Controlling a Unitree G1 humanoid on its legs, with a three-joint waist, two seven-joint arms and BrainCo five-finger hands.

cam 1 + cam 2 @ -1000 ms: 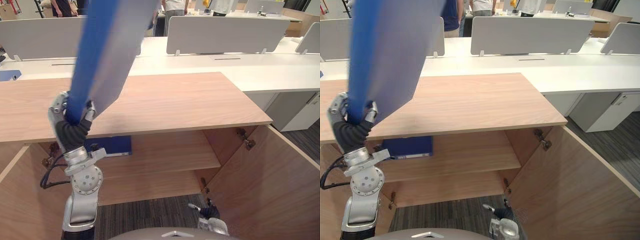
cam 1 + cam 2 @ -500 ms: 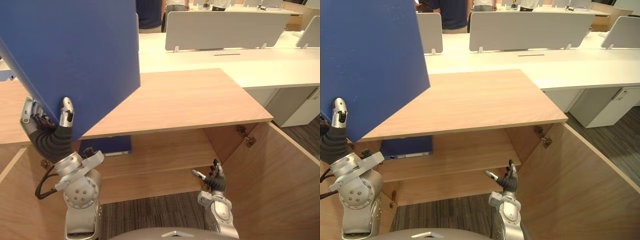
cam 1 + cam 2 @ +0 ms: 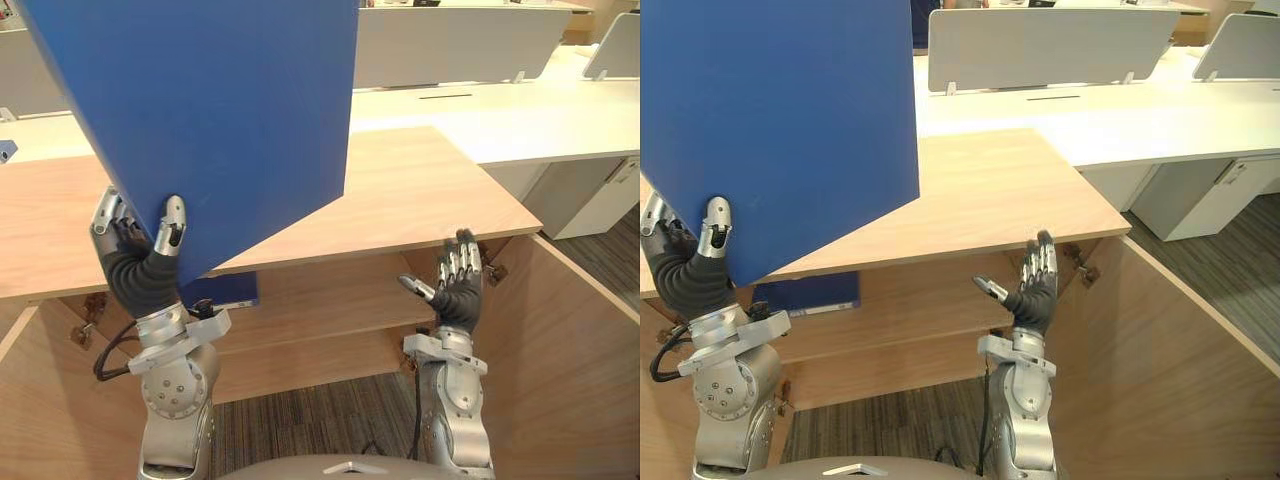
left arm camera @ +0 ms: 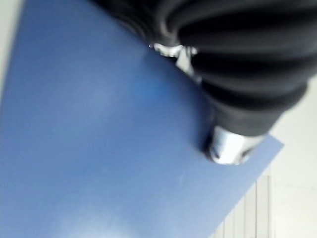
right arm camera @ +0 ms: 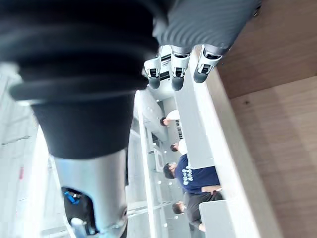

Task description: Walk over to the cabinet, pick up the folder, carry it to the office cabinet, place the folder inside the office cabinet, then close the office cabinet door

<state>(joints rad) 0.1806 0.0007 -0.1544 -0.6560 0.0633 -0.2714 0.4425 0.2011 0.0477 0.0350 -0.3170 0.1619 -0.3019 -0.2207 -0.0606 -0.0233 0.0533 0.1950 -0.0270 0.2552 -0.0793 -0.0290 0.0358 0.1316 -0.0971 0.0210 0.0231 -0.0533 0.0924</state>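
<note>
Blue folder (image 3: 220, 110), a broad, flat, stiff board with a matte face, is held upright before the office cabinet (image 3: 430, 190), its lower corner pinched between the thumb and fingers of the left hand (image 3: 148, 255). The right hand (image 3: 458, 290) is raised empty, fingers straight, near the cabinet's front edge. Placing has not begun: the right hand is coming up to take the folder's other edge, above the smooth wood-grain shelf (image 3: 330, 300), where another blue folder (image 3: 225, 290) is lying.
</note>
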